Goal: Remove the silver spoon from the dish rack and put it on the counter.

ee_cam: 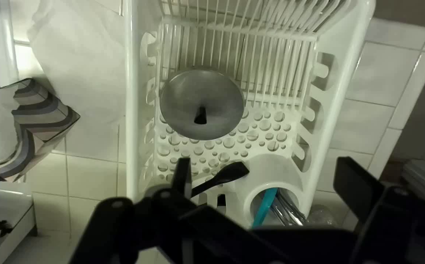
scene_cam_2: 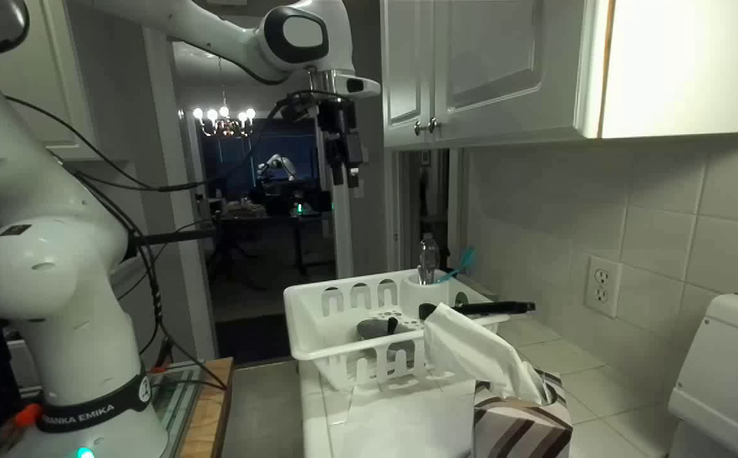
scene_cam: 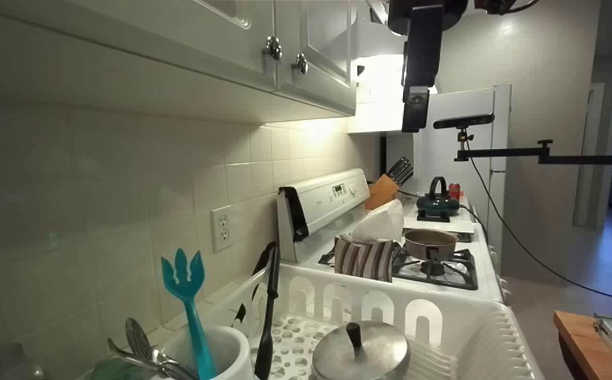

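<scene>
The white dish rack (scene_cam: 469,311) stands on the tiled counter (ee_cam: 91,176) and shows in all views (scene_cam_2: 302,305) (ee_cam: 344,84). Its white utensil cup (ee_cam: 274,165) holds a teal pronged utensil (scene_cam: 192,322) and several shiny metal utensils (ee_cam: 285,209). An oval-bowled metal piece (scene_cam: 138,338) leans out of the cup and looks like the silver spoon; in the wrist view I cannot tell the spoon among the handles. My gripper (ee_cam: 265,174) is open and empty, fingers spread, high above the rack in both exterior views (scene_cam: 417,116) (scene_cam_2: 345,178). Its body hides the cup's lower part.
A metal lid with black knob (ee_cam: 201,99) and a black-handled utensil (ee_cam: 223,175) lie in the rack. A clear bottle (ee_cam: 320,216) stands beside the cup. A striped tissue box (scene_cam_2: 522,420) and stove (scene_cam: 488,264) are near. Wall cabinets (scene_cam_2: 496,70) hang above.
</scene>
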`<act>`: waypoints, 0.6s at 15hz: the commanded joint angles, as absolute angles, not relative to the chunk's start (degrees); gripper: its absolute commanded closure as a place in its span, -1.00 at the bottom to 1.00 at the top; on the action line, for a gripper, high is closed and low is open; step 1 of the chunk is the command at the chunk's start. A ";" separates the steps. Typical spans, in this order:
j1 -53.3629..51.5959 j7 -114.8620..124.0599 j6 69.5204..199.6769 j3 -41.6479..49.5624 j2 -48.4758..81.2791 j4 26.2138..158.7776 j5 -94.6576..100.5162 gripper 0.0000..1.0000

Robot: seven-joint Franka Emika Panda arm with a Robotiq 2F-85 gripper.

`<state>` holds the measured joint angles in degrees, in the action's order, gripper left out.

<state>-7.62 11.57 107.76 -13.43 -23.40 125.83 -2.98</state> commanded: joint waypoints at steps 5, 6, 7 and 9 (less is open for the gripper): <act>-8.16 11.98 108.15 -13.48 -22.00 125.17 -2.54 -1.00; -8.47 11.86 108.29 -13.95 -20.11 124.40 -2.56 -1.00; -8.90 11.26 108.80 -14.30 -18.70 123.97 -2.70 -1.00; -9.95 10.35 110.10 -15.21 -15.98 123.36 -2.69 -1.00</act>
